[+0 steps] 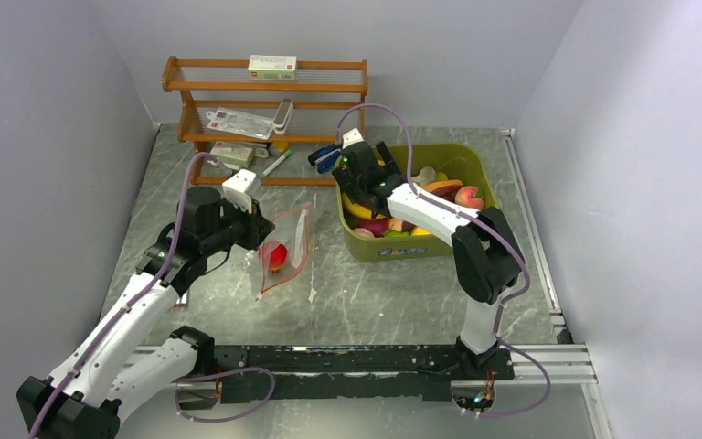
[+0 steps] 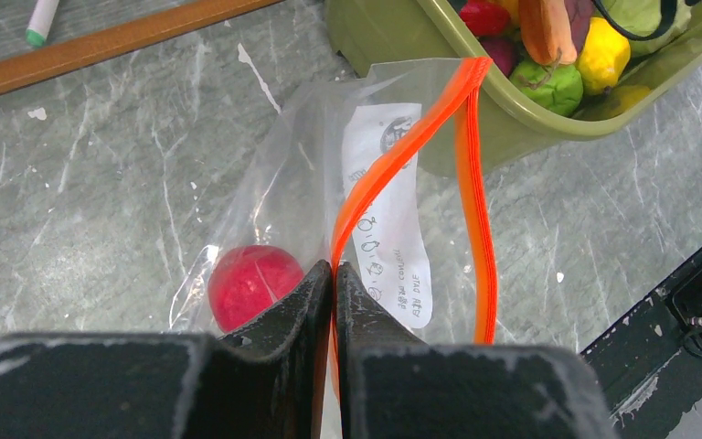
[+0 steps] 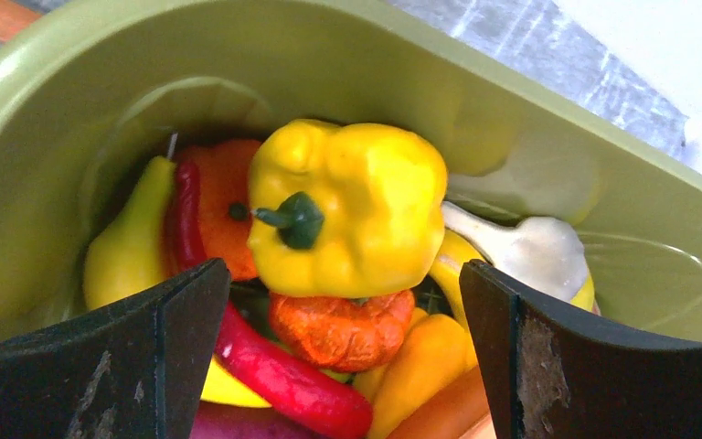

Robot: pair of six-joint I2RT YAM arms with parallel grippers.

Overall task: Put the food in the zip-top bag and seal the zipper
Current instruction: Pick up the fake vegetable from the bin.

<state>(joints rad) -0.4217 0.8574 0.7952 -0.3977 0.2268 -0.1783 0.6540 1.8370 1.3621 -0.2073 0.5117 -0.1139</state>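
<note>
With the left gripper [image 2: 334,274] clenched on the zipper [image 2: 477,229] of the zip-top bag [image 1: 294,233] left of the tub [image 1: 402,249], the wide-spread right gripper [image 3: 338,283] above the yellow pepper [image 3: 356,206] should descend squarely and pinch its middle.

Soft, even light from above fills the overhead view, leaving only faint shadows on the grey table [image 1: 375,302] around the olive-green tub [image 1: 439,249] and a mild sheen on the zip-top bag [image 1: 297,233] left of it. From the left wrist, the bag beside the tub is sharp with pale glare on its clear film, while the dark left end effector [image 2: 334,267] nearest the lens looks soft. Inside the tub, the right wrist view is bright and warm: the yellow pepper [image 3: 356,201] is crisp, the tub's far wall washed out and blurred, the right end effector [image 3: 338,270] black and unfocused.
</note>
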